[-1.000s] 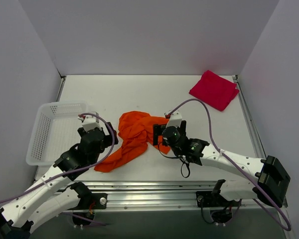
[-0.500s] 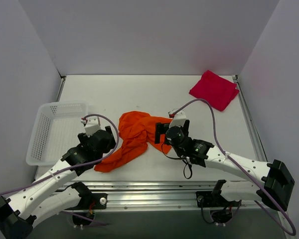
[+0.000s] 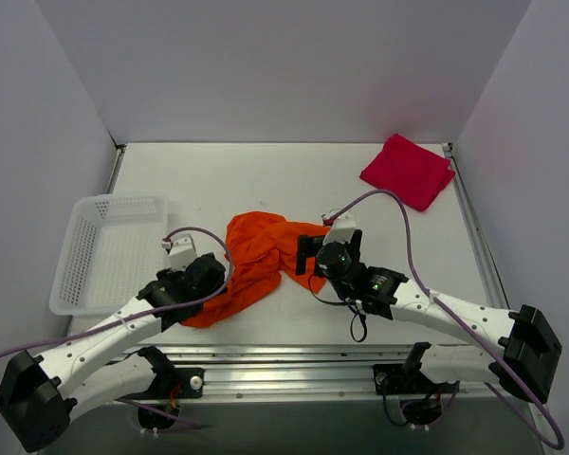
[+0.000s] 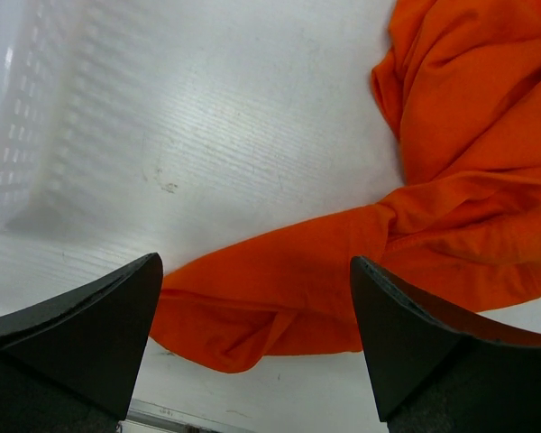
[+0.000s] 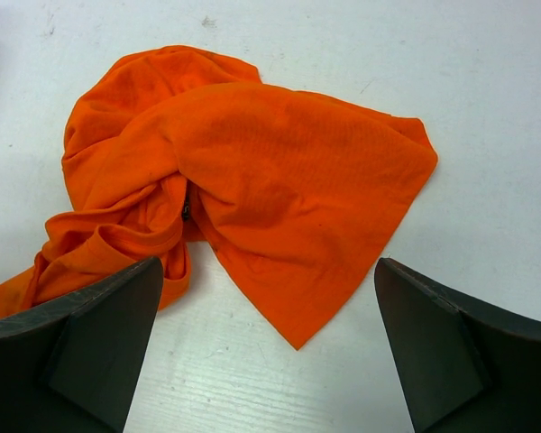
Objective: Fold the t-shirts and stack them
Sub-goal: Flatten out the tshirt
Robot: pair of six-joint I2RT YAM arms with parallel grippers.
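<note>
Orange shirt point(image 3: 256, 258) lies crumpled mid-way across the table point(image 3: 218, 180), your left gripper point(image 4: 254, 271) spread wide over its near tail, your right gripper point(image 5: 268, 266) equally agape beside its right flap, the red shirt point(image 3: 408, 171) folded far right.

Soft, even light keeps all three views bright, with faint shadows and no hard glare. In the left wrist view the white basket point(image 4: 18, 117) at ten o'clock is washed out and blurred. In the right wrist view the orange shirt point(image 5: 279, 171) is sharp, with shadow pooling in its knot toward nine o'clock.
</note>
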